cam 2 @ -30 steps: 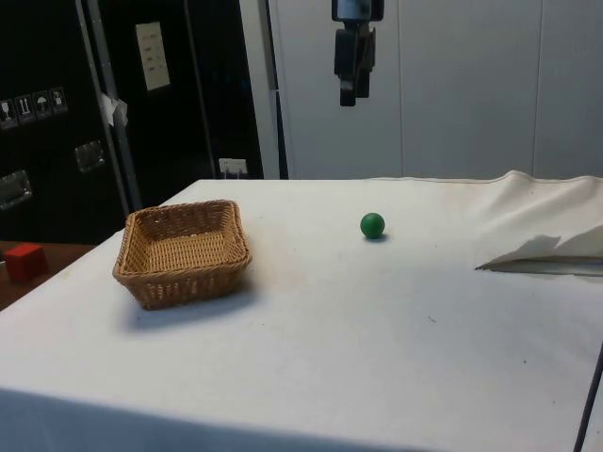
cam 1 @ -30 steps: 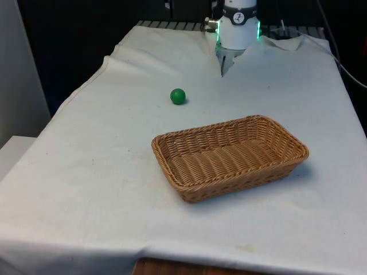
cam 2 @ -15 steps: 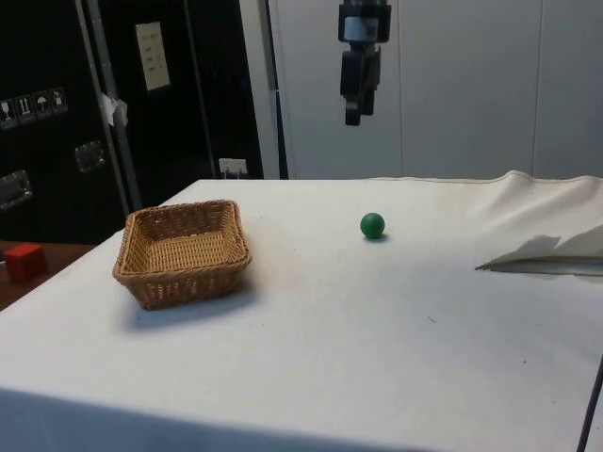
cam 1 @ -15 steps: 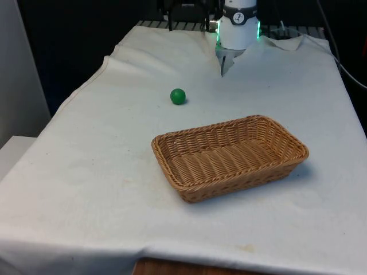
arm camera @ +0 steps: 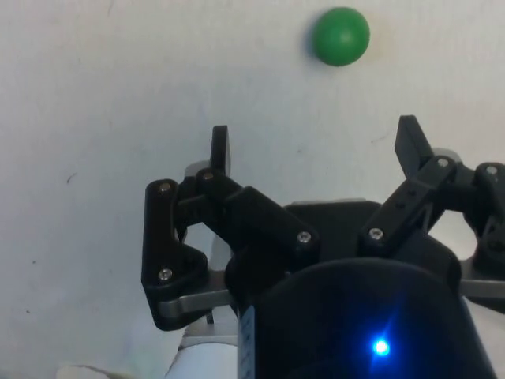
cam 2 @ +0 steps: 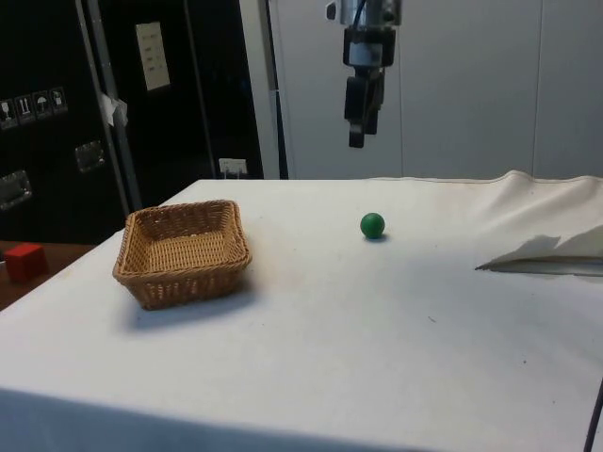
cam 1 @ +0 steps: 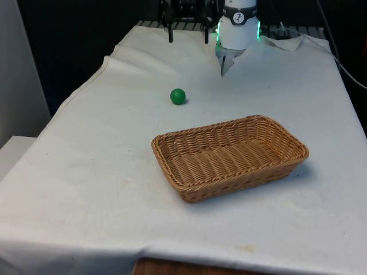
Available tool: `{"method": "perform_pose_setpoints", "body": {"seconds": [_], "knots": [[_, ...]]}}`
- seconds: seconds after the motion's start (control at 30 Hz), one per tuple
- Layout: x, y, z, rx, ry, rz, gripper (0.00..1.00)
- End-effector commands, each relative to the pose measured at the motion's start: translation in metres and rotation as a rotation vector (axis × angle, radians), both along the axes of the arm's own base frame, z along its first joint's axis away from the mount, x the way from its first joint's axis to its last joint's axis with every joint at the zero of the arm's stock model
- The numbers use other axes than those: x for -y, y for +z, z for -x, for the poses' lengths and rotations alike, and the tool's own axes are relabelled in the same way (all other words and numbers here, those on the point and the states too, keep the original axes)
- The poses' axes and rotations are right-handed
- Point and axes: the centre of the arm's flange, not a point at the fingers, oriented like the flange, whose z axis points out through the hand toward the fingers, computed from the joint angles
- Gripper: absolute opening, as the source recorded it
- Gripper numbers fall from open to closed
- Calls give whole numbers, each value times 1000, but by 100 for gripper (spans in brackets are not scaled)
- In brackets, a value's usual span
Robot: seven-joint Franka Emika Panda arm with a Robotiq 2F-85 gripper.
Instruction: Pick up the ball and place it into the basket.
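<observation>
Ball [cam 1: 178,96] sits on bare cloth [cam 1: 103,166], well apart from the basket [cam 1: 229,156], at about 10 o'clock from it in the front view. Gripper [arm camera: 314,150] hangs high above the table, spread wide and empty.

I judge the ball light, smooth and apt to roll; I'd come straight down and pinch it across its widest girth, fingers astride.

Side view gives me gripper [cam 2: 358,120] height over the ball [cam 2: 372,224]; wrist view shows the finger gap, with the ball [arm camera: 340,35] beyond the tips, not yet between them.

Even bright light, soft shadows
</observation>
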Motion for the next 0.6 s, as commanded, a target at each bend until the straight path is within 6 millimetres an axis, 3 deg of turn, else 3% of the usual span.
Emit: {"method": "perform_pose_setpoints", "body": {"seconds": [0.0, 0.57], "knots": [[0, -3, 1, 11, 0, -4, 100], [1, -37, 6, 2, -24, 23, 100]]}}
